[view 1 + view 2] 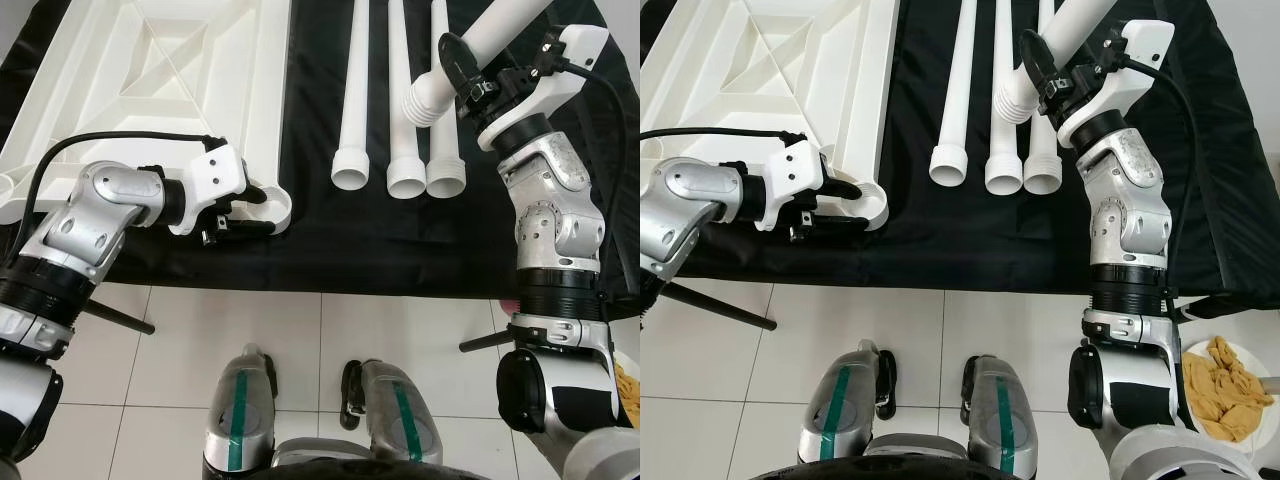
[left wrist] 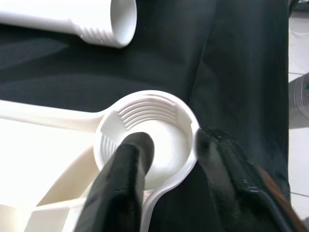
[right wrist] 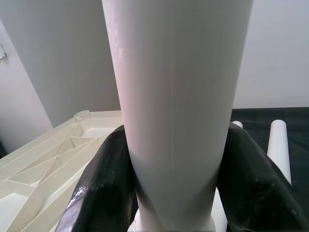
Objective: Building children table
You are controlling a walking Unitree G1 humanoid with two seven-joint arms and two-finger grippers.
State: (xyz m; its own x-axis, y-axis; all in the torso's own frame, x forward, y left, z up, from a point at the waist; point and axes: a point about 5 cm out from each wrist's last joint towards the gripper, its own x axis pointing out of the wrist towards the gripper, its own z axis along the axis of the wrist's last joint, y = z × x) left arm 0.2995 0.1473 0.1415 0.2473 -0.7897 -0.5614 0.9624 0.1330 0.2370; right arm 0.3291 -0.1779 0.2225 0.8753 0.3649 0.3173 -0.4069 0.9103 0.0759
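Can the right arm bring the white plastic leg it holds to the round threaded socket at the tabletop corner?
Probably yes, though loose white legs lie on the black cloth between white plastic leg and round threaded socket, and a left gripper finger sits inside it.

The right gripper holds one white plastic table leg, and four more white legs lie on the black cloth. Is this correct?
Not quite: three white plastic legs lie on the black cloth, not four, as the left eye view shows. The right gripper does hold one white plastic table leg.
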